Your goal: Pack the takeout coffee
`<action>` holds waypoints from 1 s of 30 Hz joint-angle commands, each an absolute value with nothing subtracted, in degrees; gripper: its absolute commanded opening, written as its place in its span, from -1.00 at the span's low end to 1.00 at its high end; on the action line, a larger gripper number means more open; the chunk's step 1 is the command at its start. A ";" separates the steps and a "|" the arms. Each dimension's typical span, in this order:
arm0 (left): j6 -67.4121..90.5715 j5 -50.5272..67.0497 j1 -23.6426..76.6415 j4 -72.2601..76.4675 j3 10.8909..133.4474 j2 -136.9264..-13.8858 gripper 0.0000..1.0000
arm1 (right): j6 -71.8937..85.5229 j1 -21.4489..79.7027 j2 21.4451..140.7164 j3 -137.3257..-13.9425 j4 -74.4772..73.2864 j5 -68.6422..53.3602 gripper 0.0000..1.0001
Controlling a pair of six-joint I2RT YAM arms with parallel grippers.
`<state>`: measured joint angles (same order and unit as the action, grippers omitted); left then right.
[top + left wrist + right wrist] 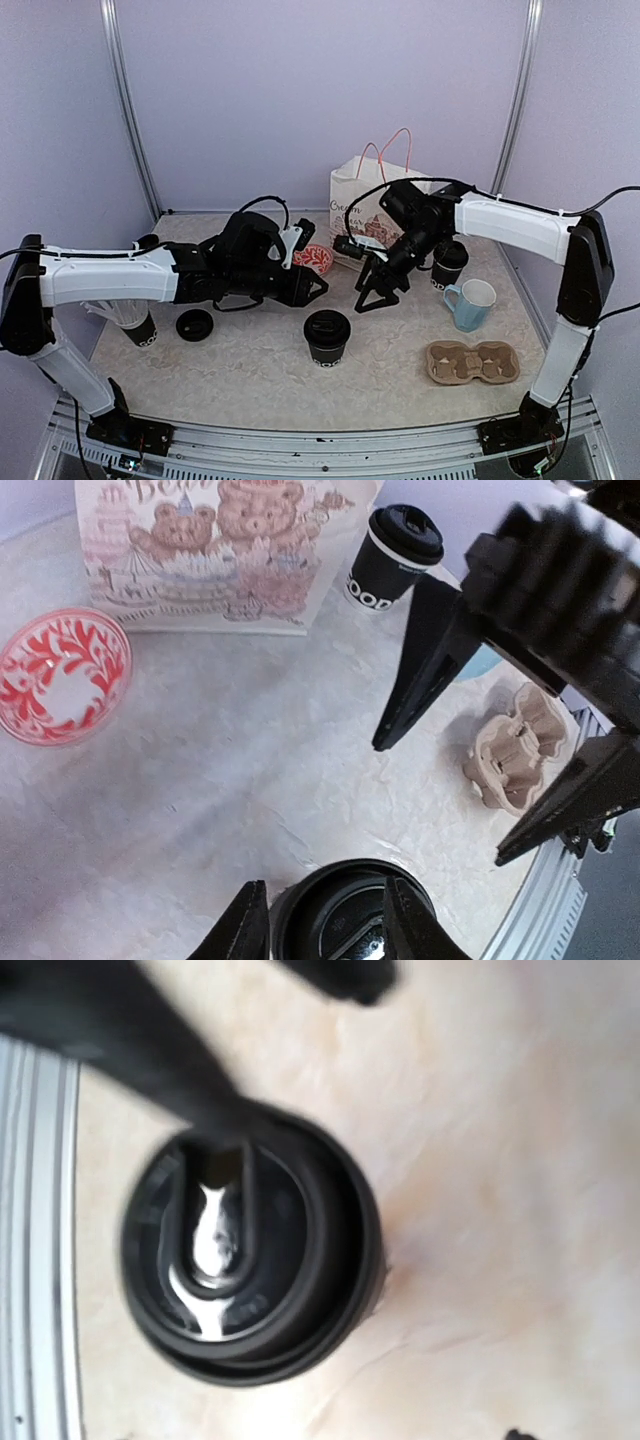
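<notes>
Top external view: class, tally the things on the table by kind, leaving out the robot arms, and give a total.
Lidded black coffee cups: 2
Loose black lid: 1
Black cup of straws: 1
Light-blue mug: 1
Red-patterned bowl: 1
Cardboard cup carrier: 1
Paper bag: 1
Total: 8

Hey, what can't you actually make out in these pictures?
Top view: the tops of the straws, behind the left arm; the paper bag interior, hidden by its walls.
Left wrist view: the centre coffee cup, cut off by the bottom edge.
Right wrist view: the lid markings, blurred.
</notes>
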<state>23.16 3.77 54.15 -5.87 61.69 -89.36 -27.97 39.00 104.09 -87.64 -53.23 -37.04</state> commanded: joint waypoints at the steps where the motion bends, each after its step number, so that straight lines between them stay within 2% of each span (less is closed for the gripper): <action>1: 14.32 -6.17 54.13 -13.78 69.05 -86.21 -0.19 | -31.58 39.46 97.05 -90.18 -51.76 -34.98 0.58; 3: 11.34 -10.50 53.48 -14.98 71.57 -85.76 -0.12 | -30.94 39.45 94.63 -89.63 -48.71 -34.42 0.65; 6: 7.82 -17.17 51.71 -14.42 75.25 -85.11 0.24 | -29.01 39.46 92.47 -88.42 -42.52 -31.29 0.98; 10: 4.73 -20.10 48.92 -10.39 78.13 -84.37 0.59 | -29.96 39.46 92.34 -89.01 -41.77 -30.74 0.99; 12: 4.10 -20.70 47.09 -6.48 77.17 -83.82 0.66 | -32.67 39.71 93.17 -89.39 -43.26 -33.13 0.99; 15: 5.78 -16.69 43.78 -3.66 75.48 -83.51 0.61 | -35.26 42.15 94.72 -90.14 -44.53 -32.90 0.93; 18: 8.55 -2.52 38.55 -1.82 72.21 -82.37 0.47 | -38.12 45.76 95.86 -89.91 -44.73 -28.86 0.77; 21: 12.84 8.23 34.33 3.76 67.55 -79.36 0.42 | -40.53 49.25 97.32 -89.80 -44.97 -25.72 0.76; 30: 13.09 7.44 33.55 3.96 65.30 -76.81 0.36 | -42.98 53.56 105.81 -93.94 -49.29 -20.27 0.89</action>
